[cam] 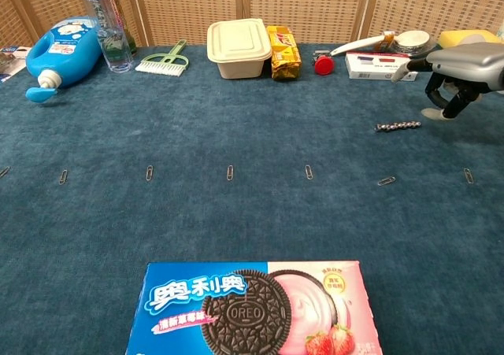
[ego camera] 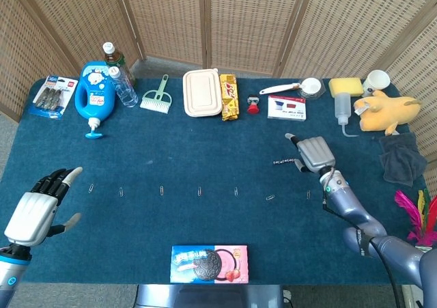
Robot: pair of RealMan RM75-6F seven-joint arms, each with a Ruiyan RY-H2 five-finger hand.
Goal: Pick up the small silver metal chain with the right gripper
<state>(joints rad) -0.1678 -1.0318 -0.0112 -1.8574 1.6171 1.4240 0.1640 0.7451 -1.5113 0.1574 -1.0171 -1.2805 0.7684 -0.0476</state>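
Item: small silver metal chain (cam: 398,125). Location: flat on the blue table cloth (cam: 236,213), right half, in front of the white box with red and blue print (ego camera: 287,107) and behind the row of paper clips (cam: 230,171). It lies stretched in a short, nearly straight line, one end toward my right hand (cam: 461,75).

Handling, as I judge it: light, limp, no stiffness along its length; beaded links likely slick against hard fingertips. It will drape and swing once lifted, and it sits low in the cloth pile, so fingertips must press down into the nap to get under it. Best hold: a pinch across the middle, so both ends hang evenly; the near end is easier to reach, but held there the chain would hang full length.

Right hand: just beside the chain's right end, not touching it; fingers curled downward, one finger (cam: 409,66) stretched out toward the box, holding nothing.

Left hand (ego camera: 37,209): well apart at the far left edge, fingers spread, idle.
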